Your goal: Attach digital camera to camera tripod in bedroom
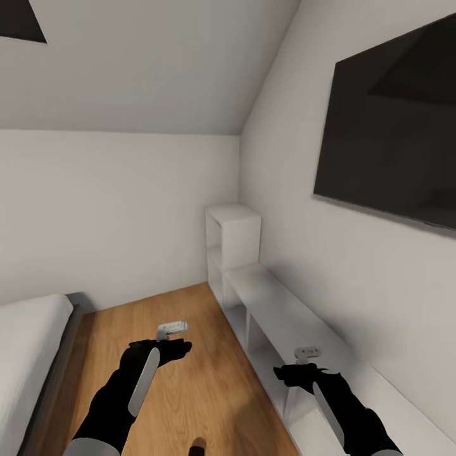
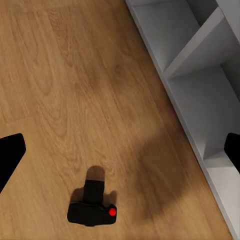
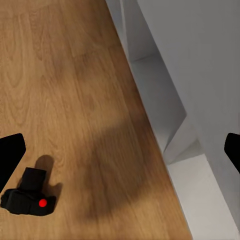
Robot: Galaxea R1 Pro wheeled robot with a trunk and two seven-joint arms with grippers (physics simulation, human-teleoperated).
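the bedroom (image 1: pixel 120 209) has white walls under a sloped ceiling, a light wood floor (image 1: pixel 196 380), a bed (image 1: pixel 28 342) with a white mattress at the robot's left, a dark wall screen (image 1: pixel 392 126) on the right wall, and a low white shelf unit (image 1: pixel 278 316) running along that wall with a taller cube at its far end. judging from this, the task is barely begun: nothing is attached, nothing is held, and the step in hand looks like approaching for the pickup. both arms reach forward over the floor, the left gripper (image 1: pixel 171 329) above bare boards and the right gripper (image 1: pixel 308 353) over the front edge of the shelf unit. each wrist view shows black fingertips (image 2: pixel 10 152) at opposite edges of the frame with wide floor between them, so the left jaws stand apart; likewise the right fingertips (image 3: pixel 10 152) are spread wide and grip nothing. the digital camera (image 2: pixel 93 207) lies on the wood floor well below the left gripper, between its fingertips but toward one edge of that view, red button up, clear of the shelf. in the right wrist view the same camera (image 3: pixel 29 197) sits just beside one fingertip's line, off to the side away from the shelf. what remains: lower, close on it, carry it to the stand, mount it.
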